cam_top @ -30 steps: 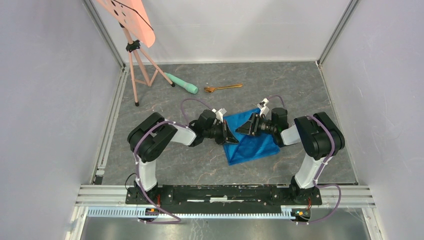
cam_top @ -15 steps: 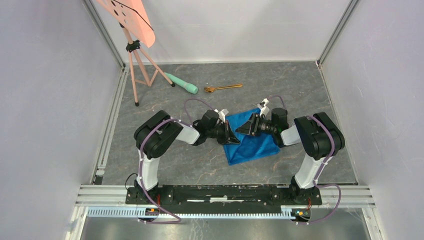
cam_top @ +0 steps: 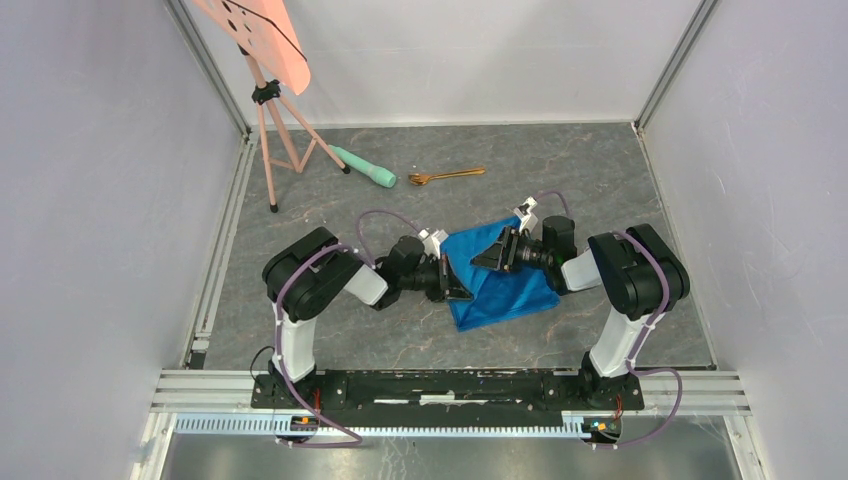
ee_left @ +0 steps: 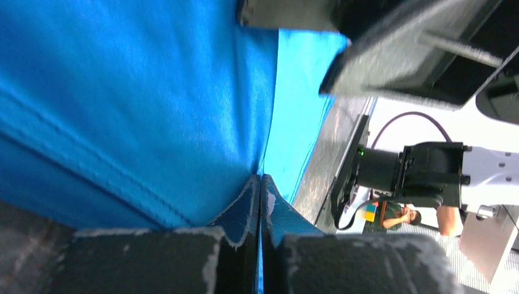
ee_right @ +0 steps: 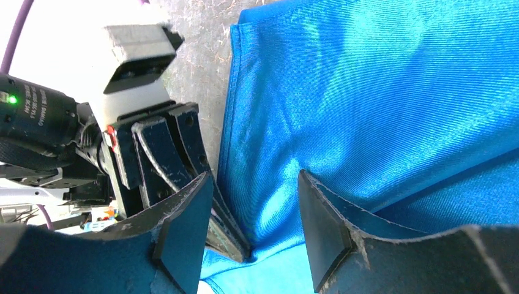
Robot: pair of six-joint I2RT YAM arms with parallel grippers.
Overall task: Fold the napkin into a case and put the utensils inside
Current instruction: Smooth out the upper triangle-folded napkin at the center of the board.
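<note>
- While the left gripper has its jaws pressed fully together, a fold of the napkin is pinched between its fingertips, close to the cloth's hemmed edge.
- Facing it, the right gripper stands partly open. Blue cloth fills the gap between its two fingers, but whether either pad touches the fabric cannot be told.
- The two grippers sit close, tip toward tip. In the right wrist view the left one's closed tips lie just beside the right one's open jaws.
- The napkin lies creased on the table, mostly under and around the right gripper. Its near corner reaches past the left gripper's tips toward the arm bases.
- One cloth edge runs straight away from the left gripper's pinch, with grey table just beyond it.
- The utensils lie well beyond both grippers on the far side, near a mint-green cylinder and a pink tripod.
- Open table surface shows outward of each gripper toward the side walls, and between the napkin and the utensils.
</note>
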